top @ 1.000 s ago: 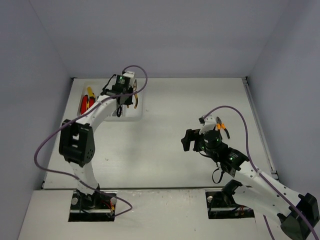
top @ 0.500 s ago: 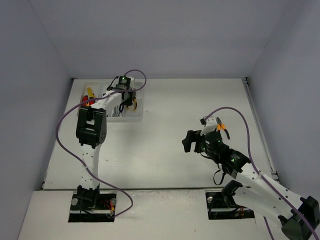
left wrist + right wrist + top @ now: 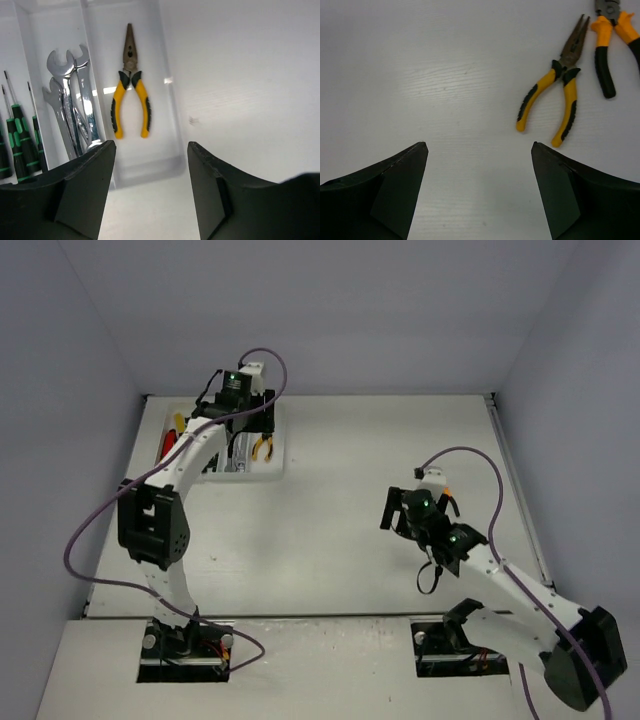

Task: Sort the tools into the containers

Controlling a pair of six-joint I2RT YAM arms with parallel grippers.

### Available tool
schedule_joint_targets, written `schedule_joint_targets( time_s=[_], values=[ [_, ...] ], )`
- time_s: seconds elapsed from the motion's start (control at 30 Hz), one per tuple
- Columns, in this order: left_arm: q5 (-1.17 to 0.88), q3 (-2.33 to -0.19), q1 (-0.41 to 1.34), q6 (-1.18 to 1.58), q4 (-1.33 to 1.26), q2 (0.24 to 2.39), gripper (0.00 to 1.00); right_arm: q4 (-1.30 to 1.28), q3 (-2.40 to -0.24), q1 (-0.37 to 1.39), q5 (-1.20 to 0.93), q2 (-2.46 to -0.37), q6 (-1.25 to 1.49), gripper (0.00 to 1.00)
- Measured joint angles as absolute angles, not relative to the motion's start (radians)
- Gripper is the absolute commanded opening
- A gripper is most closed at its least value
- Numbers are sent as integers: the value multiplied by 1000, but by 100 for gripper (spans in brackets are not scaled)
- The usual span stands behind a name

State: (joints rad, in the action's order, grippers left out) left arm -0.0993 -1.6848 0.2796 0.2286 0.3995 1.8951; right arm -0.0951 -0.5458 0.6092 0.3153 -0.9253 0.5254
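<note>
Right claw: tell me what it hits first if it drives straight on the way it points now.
The right claw, standing open, would most likely meet the bare table first. The yellow-handled pliers lie to the right of that line, so it should miss them, though depth is hard to judge.

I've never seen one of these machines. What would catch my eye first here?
In the white tray, yellow-handled pliers lie alone in the end slot beside a slot of silver wrenches, with the left pincer open above the tray. On the table, two more pliers lie by the open right pincer.
</note>
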Motion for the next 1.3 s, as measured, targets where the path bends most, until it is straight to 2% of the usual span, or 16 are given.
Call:
schedule_joint_targets(
  time_s=[0.2, 0.37, 0.43, 0.67, 0.87, 0.93, 0.97, 1.13, 1.2, 1.3],
  values=[
    [-131, -1588, 300, 293, 489, 1585, 57, -99, -595, 440, 308, -1131, 564, 76],
    [-167, -1394, 296, 300, 528, 1320, 58, -103, -596, 338, 297, -1201, 578, 72],
    [-193, -1323, 295, 300, 540, 1241, 58, -103, -596, 310, 297, -1214, 582, 67],
    [-272, -1121, 295, 299, 564, 1091, 58, -99, -596, 246, 288, -1240, 594, 51],
    [-308, -1044, 295, 300, 586, 1040, 58, -83, -596, 220, 243, -1345, 586, 47],
    [-321, -1043, 295, 300, 588, 1029, 58, -67, -596, 214, 222, -1371, 579, 39],
    [-326, -1043, 295, 300, 588, 1023, 58, -58, -596, 211, 212, -1385, 576, 38],
    [-342, -1043, 295, 300, 593, 992, 58, 8, -597, 206, 197, -1409, 559, 4],
    [-347, -1043, 295, 301, 595, 990, 58, 32, -595, 204, 184, -1414, 550, 0],
    [-360, -1043, 297, 313, 596, 992, 58, 67, -587, 204, 162, -1415, 537, 0]
  ],
)
